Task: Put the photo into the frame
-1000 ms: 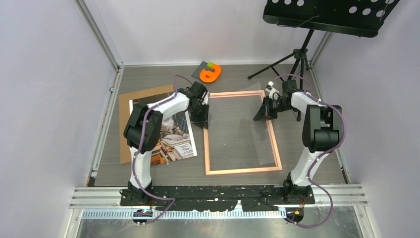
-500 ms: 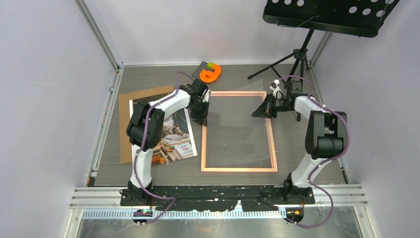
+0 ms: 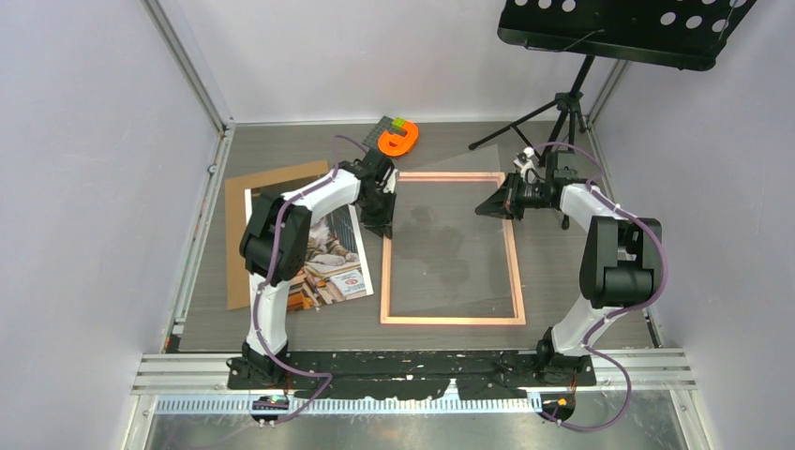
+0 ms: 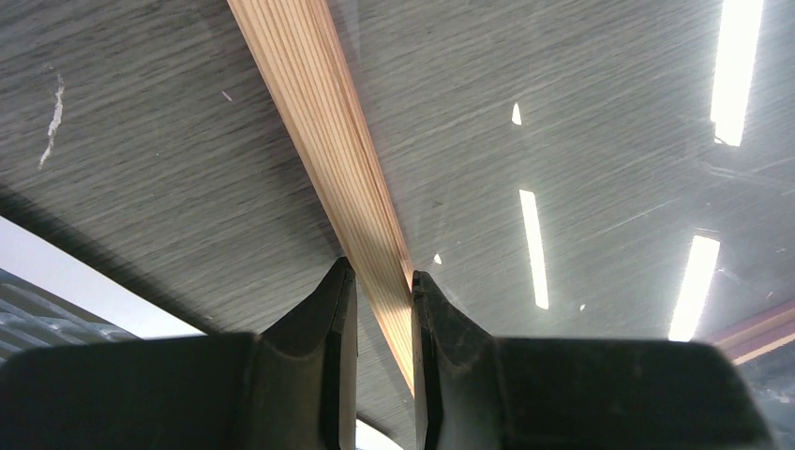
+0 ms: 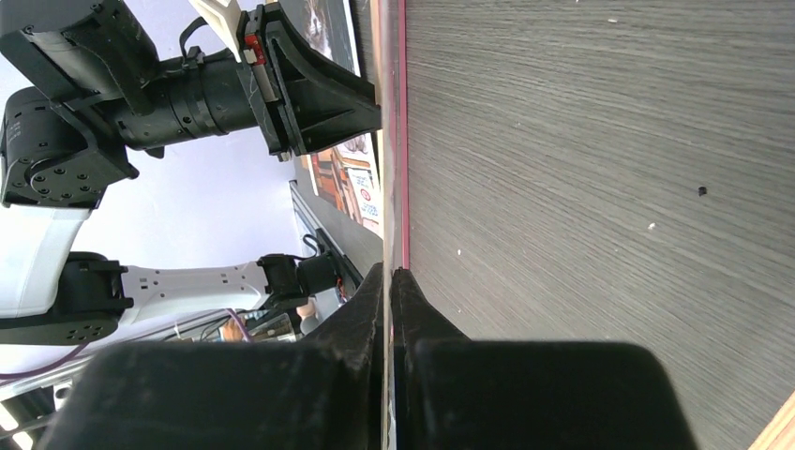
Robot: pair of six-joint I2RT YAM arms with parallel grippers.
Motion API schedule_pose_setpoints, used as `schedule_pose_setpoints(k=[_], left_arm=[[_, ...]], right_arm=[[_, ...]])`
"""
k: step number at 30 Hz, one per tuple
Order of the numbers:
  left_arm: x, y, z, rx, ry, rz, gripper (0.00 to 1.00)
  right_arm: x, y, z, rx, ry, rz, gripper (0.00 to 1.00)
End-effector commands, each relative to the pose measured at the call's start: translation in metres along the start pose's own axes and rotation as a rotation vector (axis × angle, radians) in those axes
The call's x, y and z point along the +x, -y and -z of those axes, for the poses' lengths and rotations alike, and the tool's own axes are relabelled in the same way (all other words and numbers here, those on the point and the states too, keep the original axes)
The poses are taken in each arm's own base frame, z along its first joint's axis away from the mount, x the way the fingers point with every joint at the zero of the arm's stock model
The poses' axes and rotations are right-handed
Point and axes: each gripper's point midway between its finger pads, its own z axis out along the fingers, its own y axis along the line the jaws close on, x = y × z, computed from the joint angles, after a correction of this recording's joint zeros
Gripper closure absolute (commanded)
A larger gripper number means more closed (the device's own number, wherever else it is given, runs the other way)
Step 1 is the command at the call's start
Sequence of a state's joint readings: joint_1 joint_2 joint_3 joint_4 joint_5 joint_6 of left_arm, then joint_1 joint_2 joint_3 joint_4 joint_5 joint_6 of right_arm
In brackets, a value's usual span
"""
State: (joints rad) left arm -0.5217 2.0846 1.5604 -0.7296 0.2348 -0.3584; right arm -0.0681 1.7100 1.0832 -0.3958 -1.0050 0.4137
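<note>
The frame [image 3: 514, 272], thin and pink with a clear pane, lies flat in the middle of the table. My left gripper [image 3: 380, 223] is at its left bar near the far corner. In the left wrist view the fingers [image 4: 427, 309] of that gripper [image 4: 375, 281] close around the bar [image 4: 328, 112]. My right gripper [image 3: 495, 204] is shut on the clear pane's right edge, raised above the frame, its tips [image 5: 389, 277] pinching the thin edge [image 5: 403, 141]. The photo [image 3: 328, 258], a cat on books, lies left of the frame, partly under my left arm.
A brown backing board [image 3: 239, 244] lies under the photo. An orange object [image 3: 398, 141] with a green block sits at the back. A black music stand [image 3: 628, 28] on a tripod [image 3: 562, 117] stands at the back right. Walls close in both sides.
The frame has swung from skewed to square with the table's front edge, its near end shifting left. My right gripper has moved up and slightly back. My left gripper has barely moved.
</note>
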Motion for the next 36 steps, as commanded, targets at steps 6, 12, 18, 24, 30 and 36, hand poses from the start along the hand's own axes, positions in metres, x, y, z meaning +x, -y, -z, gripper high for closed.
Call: schedule_pose_setpoints(k=[6,12,18,24,30,36], left_arm=[[-0.017,0.011,-0.001,0.032,0.058,-0.051,1.0],[-0.016,0.008,-0.004,0.02,0.058,-0.055,1.0],[-0.013,0.007,-0.007,0.01,0.058,-0.062,1.0],[-0.01,0.009,-0.012,0.009,0.049,-0.066,1.0],[-0.01,0.013,-0.011,0.013,0.049,-0.073,1.0],[-0.011,0.013,-0.009,0.012,0.055,-0.075,0.97]], right_arm=[[-0.002,-0.016,0.006,-0.032,0.003,0.025,0.94],[0.001,-0.013,0.005,-0.029,-0.016,0.005,0.94],[0.003,-0.013,0.007,-0.032,-0.029,-0.018,0.94],[0.002,-0.015,0.009,-0.04,-0.03,-0.033,0.94],[0.002,-0.019,0.01,-0.052,-0.027,-0.047,0.94],[0.004,-0.016,0.009,-0.051,-0.028,-0.054,0.94]])
